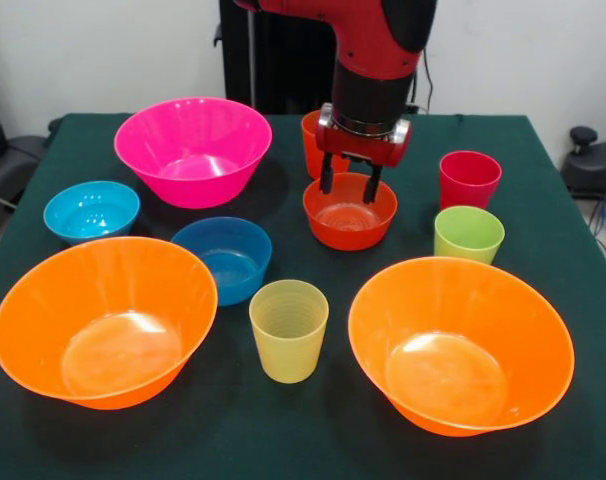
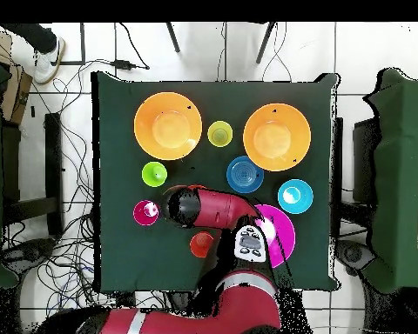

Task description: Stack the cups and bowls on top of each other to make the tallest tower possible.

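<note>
My gripper point(image 1: 349, 186) hangs open over the far part of the small red-orange bowl point(image 1: 350, 215), its fingertips about level with the rim and holding nothing. Just behind it stands the orange cup point(image 1: 309, 143), also seen as the orange cup point(image 2: 201, 244) from overhead. To the right are the red-pink cup point(image 1: 469, 178) and the lime green cup point(image 1: 468, 233). The ribbed yellow cup point(image 1: 288, 330) stands at the front centre. In the overhead view the arm's head point(image 2: 185, 206) hides the gripper and the red-orange bowl.
The large magenta bowl point(image 1: 193, 150) sits at the back left, with the light blue bowl point(image 1: 91, 210) and the darker blue bowl point(image 1: 223, 258) in front of it. Two large orange bowls point(image 1: 103, 320) point(image 1: 461, 343) fill the front corners. A person's shoe point(image 2: 47, 52) shows off the table.
</note>
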{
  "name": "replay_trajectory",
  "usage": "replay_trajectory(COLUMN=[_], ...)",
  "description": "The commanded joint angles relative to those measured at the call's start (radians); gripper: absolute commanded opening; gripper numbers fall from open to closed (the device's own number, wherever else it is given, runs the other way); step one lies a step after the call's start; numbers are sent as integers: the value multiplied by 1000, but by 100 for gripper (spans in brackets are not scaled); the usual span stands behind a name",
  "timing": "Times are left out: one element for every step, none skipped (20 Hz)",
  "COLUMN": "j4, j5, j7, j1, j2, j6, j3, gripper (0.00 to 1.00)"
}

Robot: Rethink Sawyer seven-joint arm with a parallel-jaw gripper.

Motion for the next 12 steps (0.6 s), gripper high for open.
replay_trajectory(j4=[-51, -59, -63, -68, -70, -78, -81, -98, -100, -103, -104, -99], j5=[16, 19, 22, 24, 24, 28, 29, 34, 42, 50, 59, 79], j7=[110, 113, 116, 120, 120, 124, 128, 132, 150, 168, 185, 217], j1=[13, 18, 22, 27, 27, 32, 34, 39, 49, 59, 70, 76], j2=[6, 11, 12, 13, 15, 16, 18, 21, 26, 30, 31, 37], j6=[-30, -28, -26, -23, -24, -17, -18, -5, -7, -9, -11, -14], j3=[111, 110, 108, 106, 105, 101, 96, 88, 76, 63, 55, 41], gripper=[100, 100, 100, 100, 100, 100, 100, 100, 100, 100, 100, 100])
